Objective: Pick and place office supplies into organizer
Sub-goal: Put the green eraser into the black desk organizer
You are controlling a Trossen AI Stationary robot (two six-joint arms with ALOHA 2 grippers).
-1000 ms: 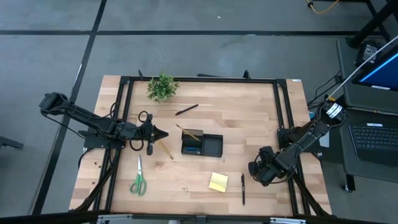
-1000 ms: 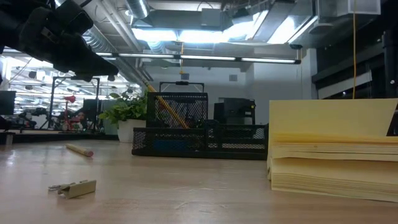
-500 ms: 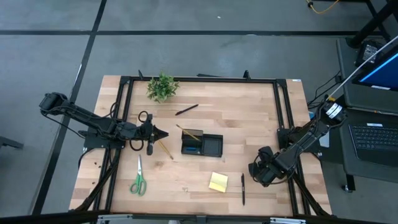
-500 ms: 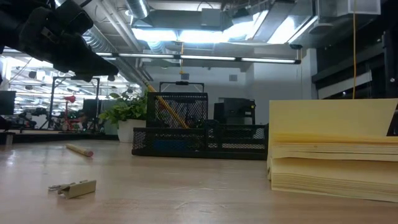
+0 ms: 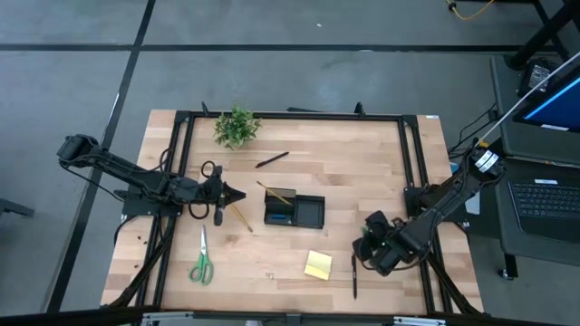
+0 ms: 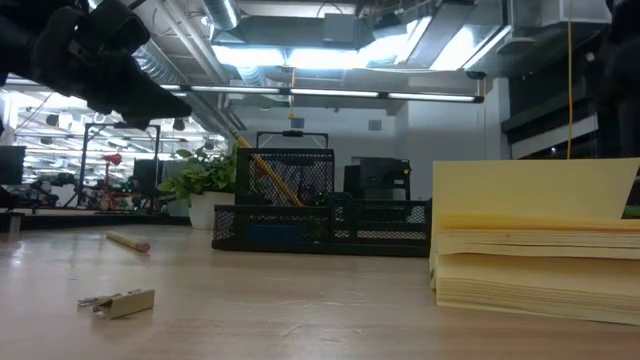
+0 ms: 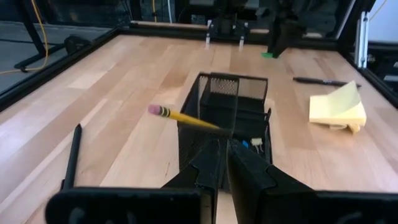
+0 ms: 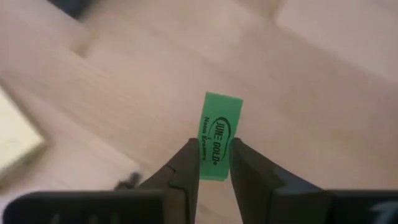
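Though largely masked from above by its own dark wrist housing, right gripper [image 5: 370, 246] low over the light wooden table [image 5: 362, 172], between the yellow sticky-note pad [image 5: 317, 264] and the table's right edge, just beside a black pen [image 5: 353, 274] lying near the front edge. In the right wrist view, fingers [image 8: 185, 165] pinching a small green rectangular eraser [image 8: 216, 138] with black print; lower end tucked between the tips, upper end sticking out over bare wood. The eraser is clear of the table.

Left gripper [image 5: 237, 195] hanging just left of the small black mesh organizer [image 5: 294, 211], fingers [image 7: 210, 163] pressed together with nothing between them, tips aimed at the taller section. Leaning out of that section, a yellow wooden pencil [image 7: 183, 117], eraser end past the rim. Down in the low compartment, a few specks too small to name.

From table height, pad cut off at the right edge, organizer behind it.

Open wood between organizer and right gripper. Back half bare except for a second black pen [image 5: 272, 159] and a small green leafy plant [image 5: 236, 126] by the rear rail. Green-handled scissors [image 5: 201, 263] near the front left edge; a loose pencil [image 5: 240, 217] between left gripper and organizer.
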